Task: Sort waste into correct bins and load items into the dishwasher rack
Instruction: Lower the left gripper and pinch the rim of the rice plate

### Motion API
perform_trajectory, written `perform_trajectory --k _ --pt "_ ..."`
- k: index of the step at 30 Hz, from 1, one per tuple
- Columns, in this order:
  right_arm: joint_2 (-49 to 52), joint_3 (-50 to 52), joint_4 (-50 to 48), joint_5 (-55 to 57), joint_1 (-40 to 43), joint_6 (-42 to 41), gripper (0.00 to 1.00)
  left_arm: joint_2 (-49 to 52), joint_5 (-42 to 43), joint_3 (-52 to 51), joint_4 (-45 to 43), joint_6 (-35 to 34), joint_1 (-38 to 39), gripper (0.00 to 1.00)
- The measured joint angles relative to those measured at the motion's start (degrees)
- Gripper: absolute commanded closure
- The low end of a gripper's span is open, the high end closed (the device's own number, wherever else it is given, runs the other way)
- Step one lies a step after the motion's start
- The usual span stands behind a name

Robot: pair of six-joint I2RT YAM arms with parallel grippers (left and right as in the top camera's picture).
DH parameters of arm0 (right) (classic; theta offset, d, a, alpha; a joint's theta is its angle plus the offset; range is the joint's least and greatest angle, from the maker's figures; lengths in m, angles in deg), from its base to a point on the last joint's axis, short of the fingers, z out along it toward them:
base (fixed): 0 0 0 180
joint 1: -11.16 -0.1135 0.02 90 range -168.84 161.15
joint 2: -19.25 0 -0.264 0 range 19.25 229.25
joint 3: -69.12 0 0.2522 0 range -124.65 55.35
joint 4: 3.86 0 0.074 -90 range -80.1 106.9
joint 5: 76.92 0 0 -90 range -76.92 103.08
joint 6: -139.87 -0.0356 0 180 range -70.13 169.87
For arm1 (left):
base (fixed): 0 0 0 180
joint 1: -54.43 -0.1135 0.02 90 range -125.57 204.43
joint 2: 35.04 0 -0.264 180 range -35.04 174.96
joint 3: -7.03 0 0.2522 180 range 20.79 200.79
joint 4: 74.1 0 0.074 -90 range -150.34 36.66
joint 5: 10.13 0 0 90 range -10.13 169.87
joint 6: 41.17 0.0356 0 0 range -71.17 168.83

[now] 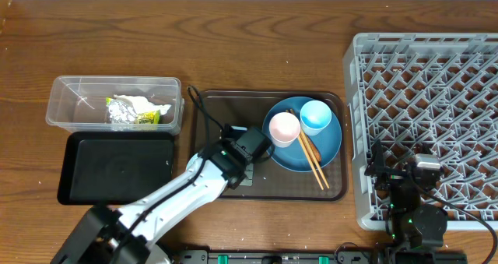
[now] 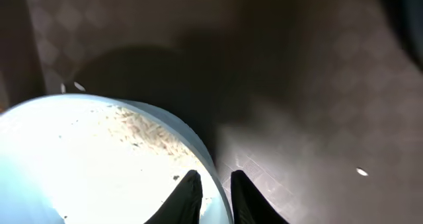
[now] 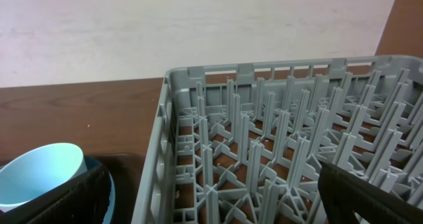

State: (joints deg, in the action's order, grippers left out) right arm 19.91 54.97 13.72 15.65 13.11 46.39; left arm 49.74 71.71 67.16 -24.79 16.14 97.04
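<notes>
A blue plate (image 1: 323, 143) lies on a brown tray (image 1: 226, 112) and carries a pink cup (image 1: 284, 128), a blue cup (image 1: 316, 116) and wooden chopsticks (image 1: 313, 159). My left gripper (image 1: 261, 149) is at the rim of a light bowl left of the plate. In the left wrist view its fingers (image 2: 215, 179) are closed across the rim of the bowl (image 2: 99, 158), one inside and one outside over the tray (image 2: 317, 118). My right gripper (image 1: 397, 174) is open and empty over the front left of the grey dishwasher rack (image 1: 436, 46); its fingers (image 3: 211, 194) are wide apart above the rack (image 3: 264, 125).
A clear bin (image 1: 62, 93) with crumpled wrapper waste (image 1: 136, 110) stands at the left, with a black bin (image 1: 117, 170) in front of it. The blue cup also shows in the right wrist view (image 3: 39, 171), left of the rack wall.
</notes>
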Motion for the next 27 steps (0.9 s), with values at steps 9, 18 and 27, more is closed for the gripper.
perform_trajectory --k 9,18,27 --pt "0.0 0.0 0.0 0.0 0.0 0.0 0.01 -5.8 -0.1 0.0 0.1 1.3 -3.6 0.77" --pt "0.0 0.0 0.0 0.0 0.0 0.0 0.01 -4.3 4.9 0.0 0.1 -0.5 -3.2 0.72" --pt "0.0 0.0 0.0 0.0 0.0 0.0 0.01 2.9 5.3 0.0 -0.5 -2.3 -3.1 0.78"
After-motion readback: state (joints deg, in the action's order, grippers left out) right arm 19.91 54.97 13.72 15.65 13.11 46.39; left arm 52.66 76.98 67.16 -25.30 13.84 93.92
